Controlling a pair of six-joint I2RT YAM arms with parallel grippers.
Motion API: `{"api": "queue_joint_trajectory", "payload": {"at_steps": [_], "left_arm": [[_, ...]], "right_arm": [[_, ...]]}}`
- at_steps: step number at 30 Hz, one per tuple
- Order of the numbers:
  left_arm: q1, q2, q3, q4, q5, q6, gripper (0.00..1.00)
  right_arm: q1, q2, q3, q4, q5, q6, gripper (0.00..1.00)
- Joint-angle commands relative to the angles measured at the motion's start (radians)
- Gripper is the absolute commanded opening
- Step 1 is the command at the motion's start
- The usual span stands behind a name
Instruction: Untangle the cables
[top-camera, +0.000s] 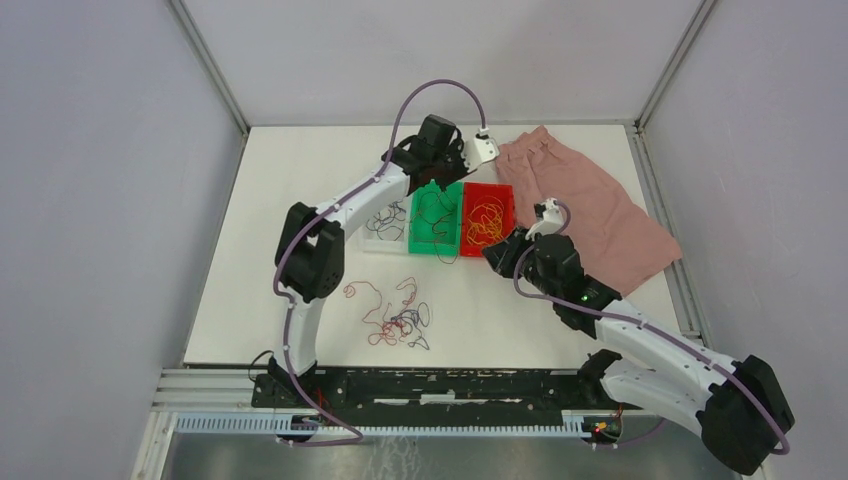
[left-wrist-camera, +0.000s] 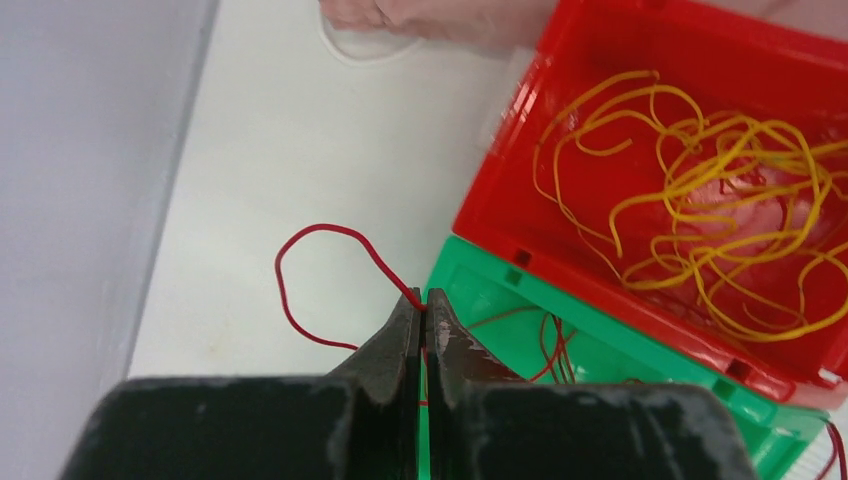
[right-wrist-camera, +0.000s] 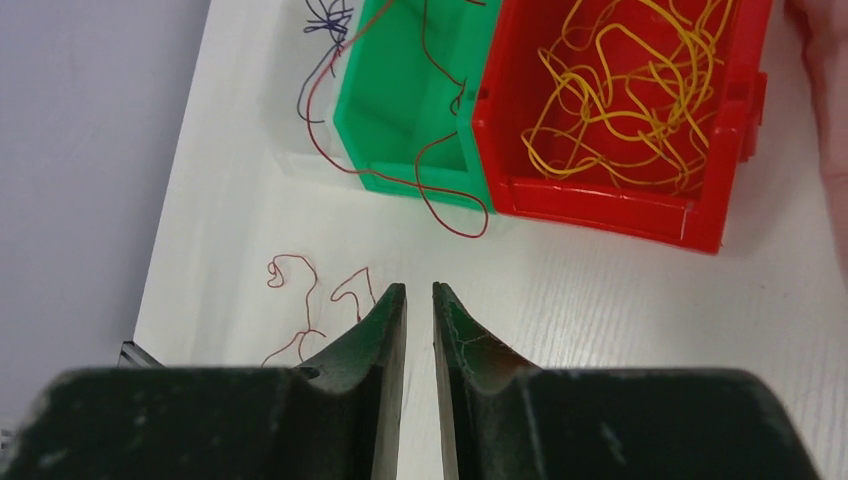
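Observation:
A loose tangle of red and dark purple cables (top-camera: 400, 322) lies on the white table in front of the bins. My left gripper (top-camera: 432, 185) is over the back end of the green bin (top-camera: 437, 215). In the left wrist view it (left-wrist-camera: 422, 297) is shut on a thin red cable (left-wrist-camera: 279, 285) that loops over the table beside the green bin (left-wrist-camera: 600, 350). My right gripper (top-camera: 492, 255) hangs in front of the red bin (top-camera: 487, 212). Its jaws (right-wrist-camera: 419, 288) stand a narrow gap apart with nothing between them. Orange-yellow cables (right-wrist-camera: 620, 90) fill the red bin.
A clear bin (top-camera: 385, 228) with purple cables stands left of the green bin. Red cables (right-wrist-camera: 440, 215) hang over the green bin's front rim (right-wrist-camera: 420, 190). A pink cloth (top-camera: 590, 205) lies at the back right. Thin red strands (right-wrist-camera: 300, 290) lie on the table.

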Motion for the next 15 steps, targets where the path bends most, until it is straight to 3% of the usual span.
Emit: {"api": "queue_joint_trajectory", "payload": {"at_steps": [1, 15], "left_arm": [[-0.003, 0.039, 0.125, 0.076, 0.015, -0.032, 0.03], [-0.002, -0.031, -0.145, 0.087, 0.046, -0.050, 0.03]], "right_arm": [[-0.014, 0.017, -0.019, 0.059, -0.007, 0.032, 0.21], [-0.049, -0.014, -0.029, 0.028, -0.011, 0.034, 0.21]]}}
